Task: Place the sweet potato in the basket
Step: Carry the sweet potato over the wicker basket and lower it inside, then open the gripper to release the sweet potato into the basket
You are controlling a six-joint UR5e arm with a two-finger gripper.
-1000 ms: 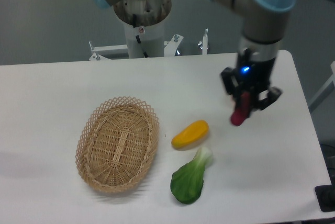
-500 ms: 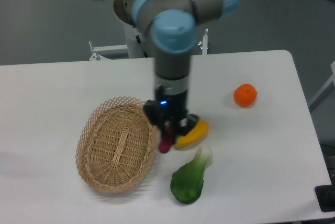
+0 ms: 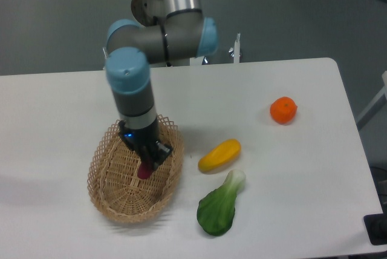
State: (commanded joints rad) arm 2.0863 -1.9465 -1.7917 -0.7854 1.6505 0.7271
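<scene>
Nearest the onlooker: a leafy green point(image 3: 217, 208), lying on the white worktop point(image 3: 302, 198), untouched over the last second.

Just behind it: a yellow vegetable point(image 3: 219, 155), oblong, lying slantwise, close to the green's pale stalk end but whether touching I cannot tell. Half a second ago the gripper hung right over its left end; now it lies uncovered.

To the left: the basket point(image 3: 103, 162) — oval, woven, open lattice rim, same spot as before. Over its middle hangs the gripper point(image 3: 145, 161), pointing down, closed on the sweet potato point(image 3: 144, 170), whose reddish end pokes out below. A second ago this pair was far to the right, beside the worktop's edge; half a second ago it was at the basket's right rim; now it is inside the rim's outline. Whether the sweet potato touches the basket floor I cannot tell.

Farther back, right: an orange fruit point(image 3: 283, 110), alone, well apart from the rest, in view since the arm swung off it.

Judgement: carrying is done; what remains is a lowering, letting go, and lifting clear without catching the lattice.
</scene>
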